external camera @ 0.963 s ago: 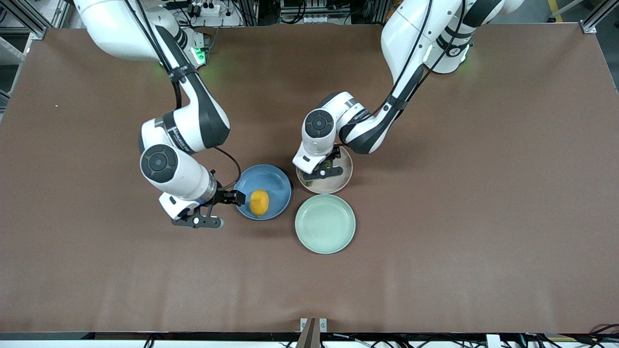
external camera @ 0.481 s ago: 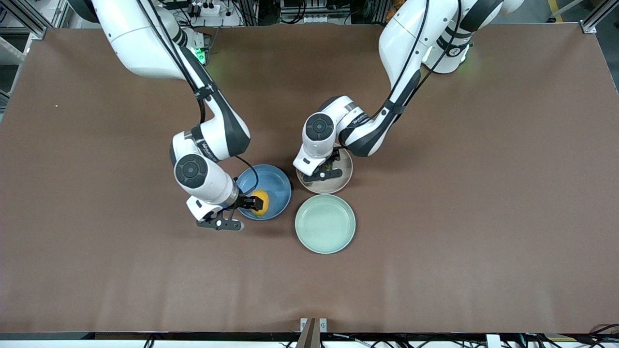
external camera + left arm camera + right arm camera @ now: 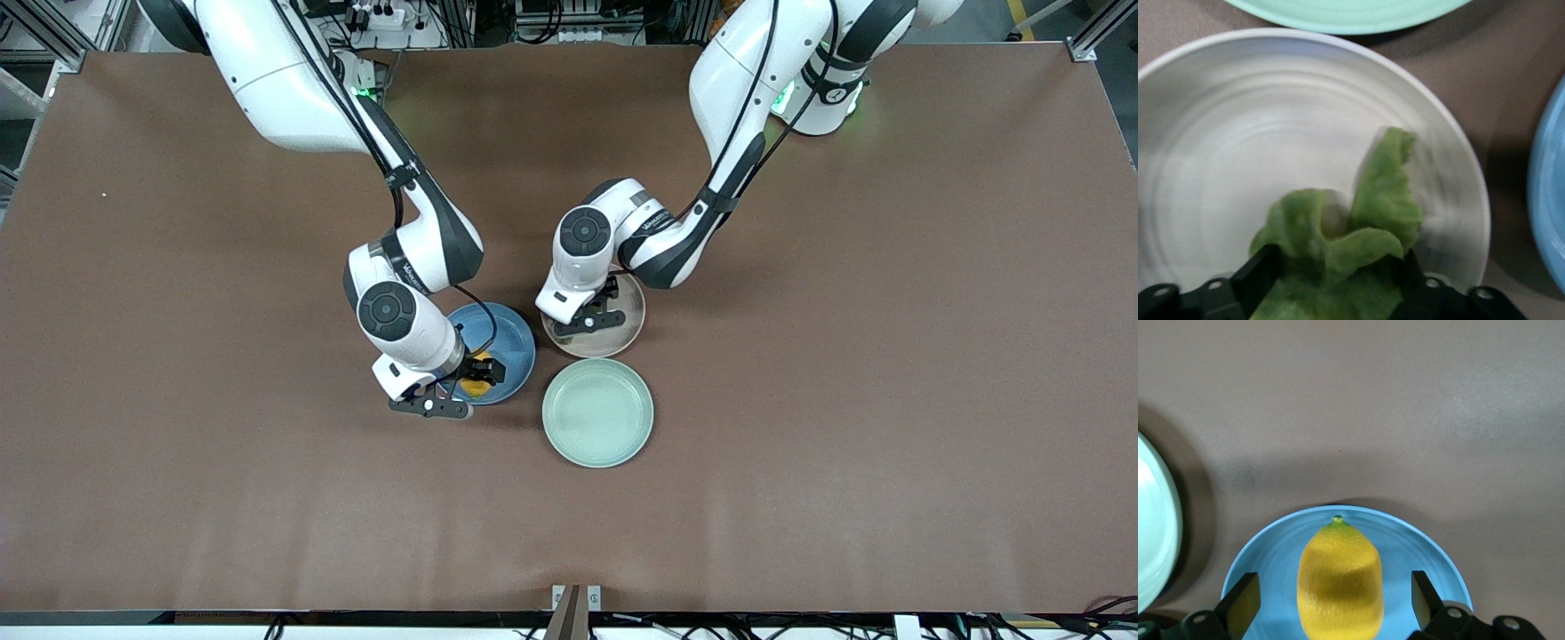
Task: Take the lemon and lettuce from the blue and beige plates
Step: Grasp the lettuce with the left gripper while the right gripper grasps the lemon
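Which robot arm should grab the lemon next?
The right arm. Its right gripper is already down over the blue plate with open fingers either side of the lemon. The left gripper is busy at the lettuce on the beige plate.

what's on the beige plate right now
The lettuce lies on the beige plate, with the left gripper down astride it. Its fingers hide the leaf's lower edges; the rest of the plate is bare.

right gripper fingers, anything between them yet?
Yes: the lemon sits between the right gripper's open fingers, on the blue plate. A gap shows on each side, so no contact yet. The right wrist view shows it.
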`<state>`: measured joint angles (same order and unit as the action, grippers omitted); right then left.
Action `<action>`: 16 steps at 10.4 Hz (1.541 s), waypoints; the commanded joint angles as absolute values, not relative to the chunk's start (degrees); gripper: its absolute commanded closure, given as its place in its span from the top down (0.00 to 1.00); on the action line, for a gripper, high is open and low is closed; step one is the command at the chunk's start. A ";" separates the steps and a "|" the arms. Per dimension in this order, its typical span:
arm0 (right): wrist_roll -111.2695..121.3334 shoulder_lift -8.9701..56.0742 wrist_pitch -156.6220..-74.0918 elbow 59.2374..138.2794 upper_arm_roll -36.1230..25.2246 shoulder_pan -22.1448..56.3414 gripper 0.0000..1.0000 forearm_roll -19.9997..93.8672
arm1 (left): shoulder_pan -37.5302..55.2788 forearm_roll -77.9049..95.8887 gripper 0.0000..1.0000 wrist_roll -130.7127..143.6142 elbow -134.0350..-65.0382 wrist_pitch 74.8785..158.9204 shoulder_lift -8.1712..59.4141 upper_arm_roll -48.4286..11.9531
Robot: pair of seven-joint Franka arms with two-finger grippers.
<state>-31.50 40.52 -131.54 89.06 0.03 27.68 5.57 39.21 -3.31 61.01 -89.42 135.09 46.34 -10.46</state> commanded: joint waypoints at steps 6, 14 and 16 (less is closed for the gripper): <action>-36.57 43.15 -136.85 92.02 0.61 29.62 0.81 0.62 | 40.43 -5.10 0.00 67.94 -88.77 135.80 44.65 -9.67; -34.29 35.00 -121.41 92.54 2.11 25.41 0.13 0.79 | 36.66 -5.18 0.00 64.35 -88.77 124.01 36.04 -9.76; -29.38 29.30 -119.18 97.44 2.11 21.82 0.13 0.79 | 33.07 -5.10 0.00 60.05 -88.77 124.01 34.20 -9.67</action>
